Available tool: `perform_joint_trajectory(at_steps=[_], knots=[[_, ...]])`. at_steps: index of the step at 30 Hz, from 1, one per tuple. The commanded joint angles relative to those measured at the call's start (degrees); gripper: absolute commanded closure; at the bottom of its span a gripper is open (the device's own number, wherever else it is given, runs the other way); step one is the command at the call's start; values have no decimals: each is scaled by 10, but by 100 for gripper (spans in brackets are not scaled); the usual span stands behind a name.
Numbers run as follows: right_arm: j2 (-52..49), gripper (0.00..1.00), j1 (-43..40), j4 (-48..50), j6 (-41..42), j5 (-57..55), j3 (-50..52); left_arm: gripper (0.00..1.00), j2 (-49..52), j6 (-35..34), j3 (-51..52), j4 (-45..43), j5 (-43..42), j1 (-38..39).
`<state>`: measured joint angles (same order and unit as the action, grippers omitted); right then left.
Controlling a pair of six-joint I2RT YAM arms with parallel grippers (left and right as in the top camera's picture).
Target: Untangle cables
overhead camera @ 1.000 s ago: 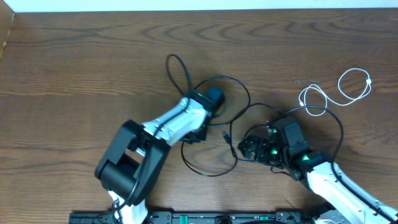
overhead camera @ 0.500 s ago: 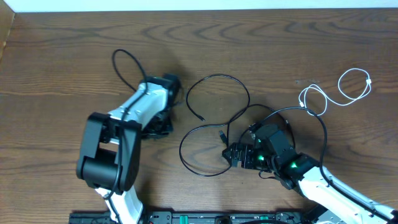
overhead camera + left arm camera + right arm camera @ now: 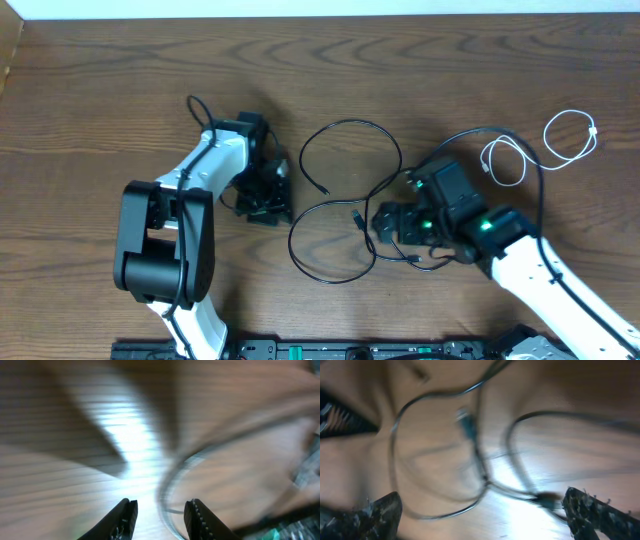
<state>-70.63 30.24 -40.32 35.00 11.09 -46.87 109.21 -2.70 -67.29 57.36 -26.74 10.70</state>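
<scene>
Thin black cables (image 3: pixel 352 125) lie in overlapping loops at the table's middle, with a lower loop (image 3: pixel 325 278) and a small plug (image 3: pixel 357 217). Another black cable loop (image 3: pixel 197 108) sits by my left arm. The shorter white cable (image 3: pixel 565 140) lies coiled at the far right. My left gripper (image 3: pixel 265 200) (image 3: pixel 160 506) is left of the loops, its jaws partly apart, and a blurred black cable (image 3: pixel 167 487) runs between them. My right gripper (image 3: pixel 385 228) (image 3: pixel 482 510) is wide open well above crossing black cables (image 3: pixel 485 477) and a plug (image 3: pixel 466 422).
A thin black line (image 3: pixel 540 170) arcs round my right arm; whether it is a cable or arm wiring I cannot tell. The wooden table (image 3: pixel 100 90) reaches a pale wall at the back. A black rail (image 3: pixel 330 350) runs along the front edge.
My left arm swung from the centre to the left, taking a black loop with it. My right gripper moved up.
</scene>
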Motion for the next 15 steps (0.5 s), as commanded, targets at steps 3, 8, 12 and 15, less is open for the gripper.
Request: perform_joint_trajectory(at_steps=[3, 8, 12, 15], knots=[[-4, 1, -72, -71, -30, -120, 2, 62, -15, 61, -4, -10, -88, 40], [-18, 1, -124, -94, -45, -129, 17, 61, -32, 58, -4, -42, -88, 89], [-37, 1, -134, -85, -45, -131, 36, 60, -42, 38, -4, -88, -86, 129], [-58, 1, -133, -59, -45, -131, 59, 59, -42, -6, -4, -129, -55, 150]])
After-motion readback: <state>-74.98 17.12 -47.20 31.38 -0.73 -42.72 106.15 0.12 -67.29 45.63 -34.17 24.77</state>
